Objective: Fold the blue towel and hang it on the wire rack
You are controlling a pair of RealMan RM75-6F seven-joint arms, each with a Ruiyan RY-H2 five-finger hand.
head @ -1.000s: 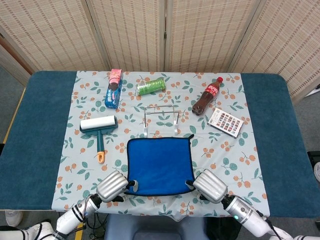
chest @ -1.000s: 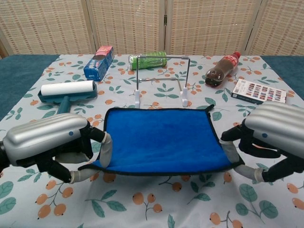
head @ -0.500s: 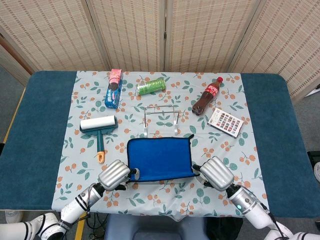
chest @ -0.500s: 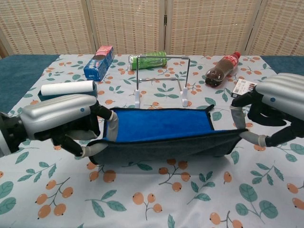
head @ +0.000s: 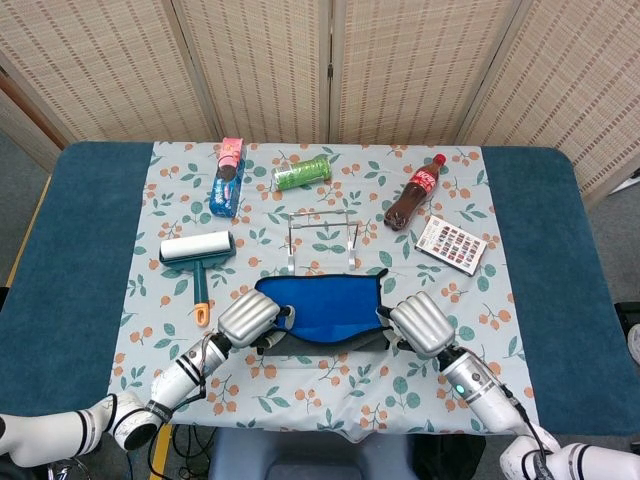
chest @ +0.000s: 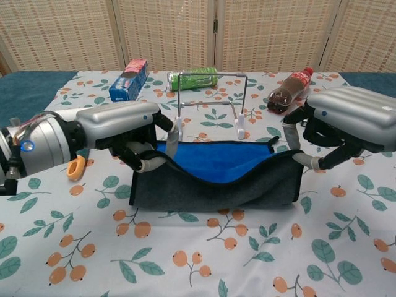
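The blue towel (head: 330,305) (chest: 213,159) lies in front of the wire rack (head: 322,238) (chest: 209,102), its near edge lifted so the grey underside (chest: 216,185) hangs facing the chest view. My left hand (head: 250,318) (chest: 127,130) grips the towel's lifted near-left corner. My right hand (head: 424,323) (chest: 346,120) grips the lifted near-right corner. The far edge still rests on the tablecloth just short of the rack's white feet. The rack stands upright and bare.
A lint roller (head: 197,257) lies left of the towel. Behind the rack are a blue-pink box (head: 227,178), a green can (head: 302,173) and a cola bottle (head: 414,192). A patterned card box (head: 455,245) sits at the right.
Both hands have carried the towel's near edge toward the rack, so less blue shows and the grey underside hangs lower in front.
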